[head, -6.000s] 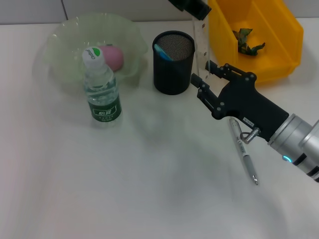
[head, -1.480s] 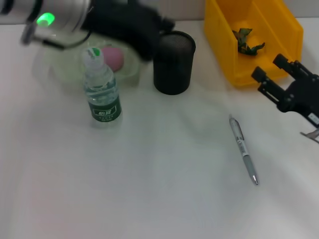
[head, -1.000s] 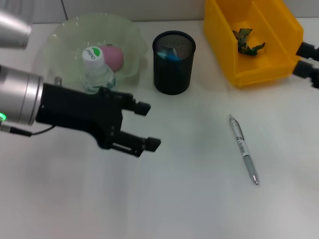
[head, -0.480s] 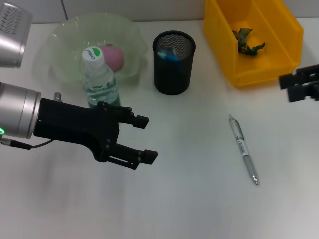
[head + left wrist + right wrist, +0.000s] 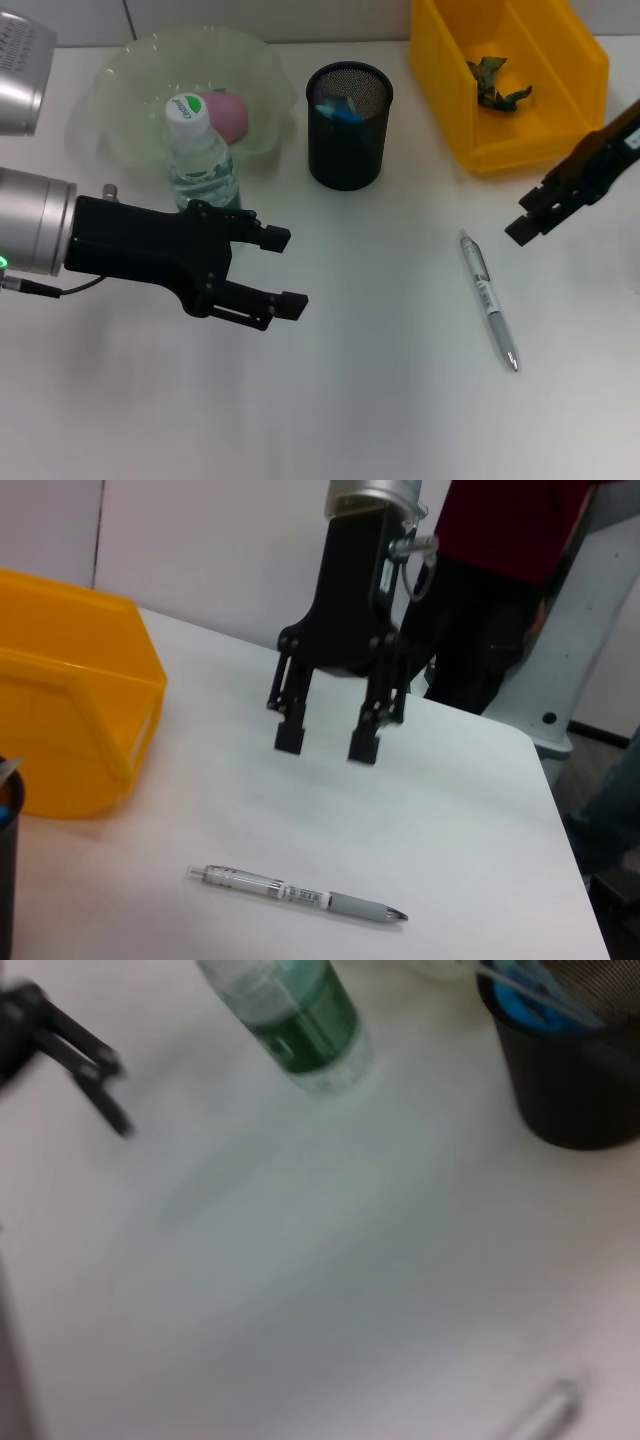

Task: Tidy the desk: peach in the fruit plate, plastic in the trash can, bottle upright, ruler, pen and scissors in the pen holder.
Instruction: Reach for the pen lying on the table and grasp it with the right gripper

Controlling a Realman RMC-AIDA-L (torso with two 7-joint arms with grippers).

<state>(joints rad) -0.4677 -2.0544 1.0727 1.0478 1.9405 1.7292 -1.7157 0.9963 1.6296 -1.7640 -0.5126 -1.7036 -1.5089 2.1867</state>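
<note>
The silver pen (image 5: 488, 300) lies on the white table right of centre, also in the left wrist view (image 5: 297, 892). My right gripper (image 5: 535, 212) hangs open and empty just beyond it, its fingers (image 5: 290, 738) spread. My left gripper (image 5: 285, 270) hovers open and empty at the front left, in front of the upright bottle (image 5: 203, 175). The pink peach (image 5: 228, 115) sits in the pale green plate (image 5: 110, 90). The black mesh pen holder (image 5: 347, 125) has something blue inside. Green plastic (image 5: 497, 85) lies in the yellow bin (image 5: 560, 120).
The bottle (image 5: 295, 1020) and pen holder (image 5: 570, 1080) stand near each other at the back. The yellow bin (image 5: 60, 720) fills the back right corner. A person in red (image 5: 500, 540) stands past the table's far right edge.
My left arm swung from the pen holder down to the front left and settled there. My right gripper pulled away to the right edge, then came back toward the pen.
</note>
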